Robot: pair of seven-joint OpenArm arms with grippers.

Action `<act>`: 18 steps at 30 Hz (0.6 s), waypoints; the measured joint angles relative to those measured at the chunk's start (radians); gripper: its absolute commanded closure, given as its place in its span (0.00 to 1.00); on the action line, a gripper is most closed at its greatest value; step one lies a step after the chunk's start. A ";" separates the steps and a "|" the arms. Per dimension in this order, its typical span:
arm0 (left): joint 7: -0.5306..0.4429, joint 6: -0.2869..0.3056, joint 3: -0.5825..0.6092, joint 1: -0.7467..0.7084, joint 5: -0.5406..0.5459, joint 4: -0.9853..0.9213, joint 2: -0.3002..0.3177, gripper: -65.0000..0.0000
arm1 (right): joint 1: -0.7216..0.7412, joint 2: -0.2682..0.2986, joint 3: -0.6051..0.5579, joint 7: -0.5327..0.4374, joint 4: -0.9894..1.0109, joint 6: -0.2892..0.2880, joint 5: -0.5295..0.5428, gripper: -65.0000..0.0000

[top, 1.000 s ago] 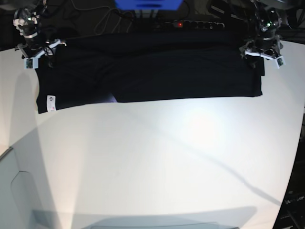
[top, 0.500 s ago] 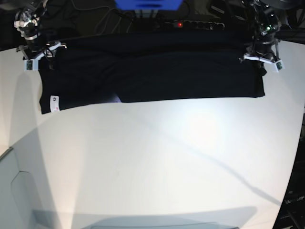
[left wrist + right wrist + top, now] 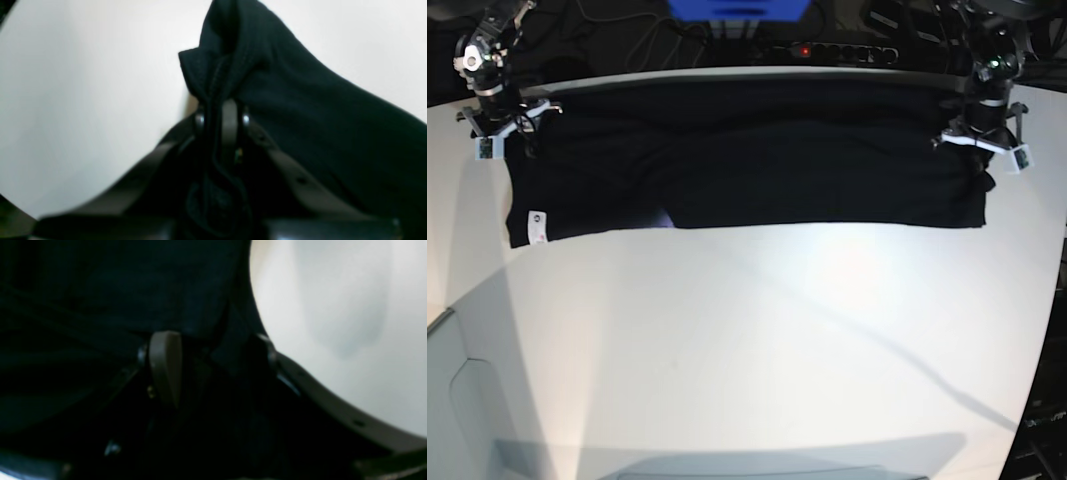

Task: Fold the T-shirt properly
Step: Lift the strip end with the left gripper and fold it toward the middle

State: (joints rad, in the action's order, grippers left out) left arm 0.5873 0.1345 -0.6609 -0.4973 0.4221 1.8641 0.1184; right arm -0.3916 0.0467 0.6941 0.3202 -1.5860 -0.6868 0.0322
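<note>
Left wrist cam: left gripper [image 3: 220, 116] pinches T-shirt [image 3: 757, 160] hem. Base view alone shows white tag [image 3: 536, 225]. Right gripper [image 3: 210, 353] jaws wide, cloth between.

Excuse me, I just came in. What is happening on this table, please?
A two-armed robot is folding a black T-shirt that lies stretched across the far part of a white table. The left gripper has its jaws shut on a bunched edge of the cloth at one end. The right gripper is at the other end with its jaws apart around the fabric. A small white tag shows near that end.
</note>
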 measured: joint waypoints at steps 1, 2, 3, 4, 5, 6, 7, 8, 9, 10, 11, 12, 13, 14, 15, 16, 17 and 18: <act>-0.003 -0.005 0.019 -0.001 -0.010 0.018 -0.006 1.00 | 0.000 0.000 0.000 0.000 0.000 0.000 -0.001 0.51; -0.004 -0.005 0.034 -0.001 -0.013 0.035 -0.014 1.00 | 0.000 0.000 0.000 0.000 0.000 0.000 -0.002 0.51; -0.002 -0.005 0.051 -0.002 -0.012 0.053 -0.024 1.00 | 0.000 0.000 0.000 0.000 0.000 0.000 -0.002 0.51; -0.003 -0.004 0.079 -0.002 -0.011 0.068 -0.030 1.00 | 0.000 0.000 0.000 0.000 0.000 0.000 -0.002 0.51; -0.009 -0.005 0.111 -0.005 -0.014 0.079 -0.032 1.00 | 0.000 0.000 0.000 0.000 0.000 0.000 -0.002 0.51; -0.013 -0.006 0.144 -0.012 -0.014 0.088 -0.033 1.00 | 0.000 0.000 0.000 0.000 0.000 0.000 -0.002 0.51; -0.014 -0.003 0.185 -0.019 -0.016 0.091 -0.036 1.00 | 0.000 0.000 0.000 0.000 0.000 0.000 -0.002 0.51; -0.009 -0.006 0.229 -0.023 -0.048 0.094 -0.039 1.00 | 0.001 0.000 0.000 0.000 0.000 0.000 -0.002 0.51; -0.007 -0.013 0.285 -0.024 -0.069 0.095 -0.040 1.00 | 0.001 0.000 0.000 0.000 0.000 0.000 -0.002 0.51; -0.008 -0.016 0.343 -0.026 -0.098 0.095 -0.040 1.00 | 0.001 0.000 0.000 0.000 0.000 0.000 -0.002 0.51; -0.007 -0.016 0.398 -0.026 -0.113 0.096 -0.041 1.00 | 0.001 0.000 0.000 0.000 0.000 0.000 -0.002 0.51; -0.009 -0.016 0.451 -0.025 -0.132 0.096 -0.048 1.00 | 0.001 0.000 -0.001 0.000 0.000 0.000 -0.002 0.51; -0.011 -0.015 0.496 -0.023 -0.155 0.097 -0.063 1.00 | 0.001 -0.001 -0.001 0.000 0.000 0.000 -0.003 0.51; -0.011 -0.014 0.534 -0.023 -0.183 0.098 -0.079 1.00 | 0.001 -0.001 -0.001 0.000 0.000 0.000 -0.002 0.51; -0.012 -0.014 0.568 -0.023 -0.218 0.100 -0.094 1.00 | 0.001 0.000 -0.001 0.000 0.000 0.000 -0.002 0.51; -0.009 -0.014 0.598 -0.023 -0.250 0.100 -0.111 1.00 | 0.001 0.000 -0.001 0.000 0.000 0.000 -0.002 0.51; -0.006 -0.015 0.630 -0.023 -0.290 0.099 -0.131 1.00 | 0.001 0.000 -0.001 0.000 0.000 0.000 -0.002 0.51; -0.007 -0.016 0.660 -0.023 -0.330 0.098 -0.149 1.00 | 0.004 0.000 -0.001 0.000 0.000 0.000 -0.002 0.51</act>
State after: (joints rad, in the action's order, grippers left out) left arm 0.5800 0.1184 -0.0006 -0.5198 0.0925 1.9617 -0.0307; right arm -0.3874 0.0467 0.6930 0.3206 -1.5864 -0.6872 0.0299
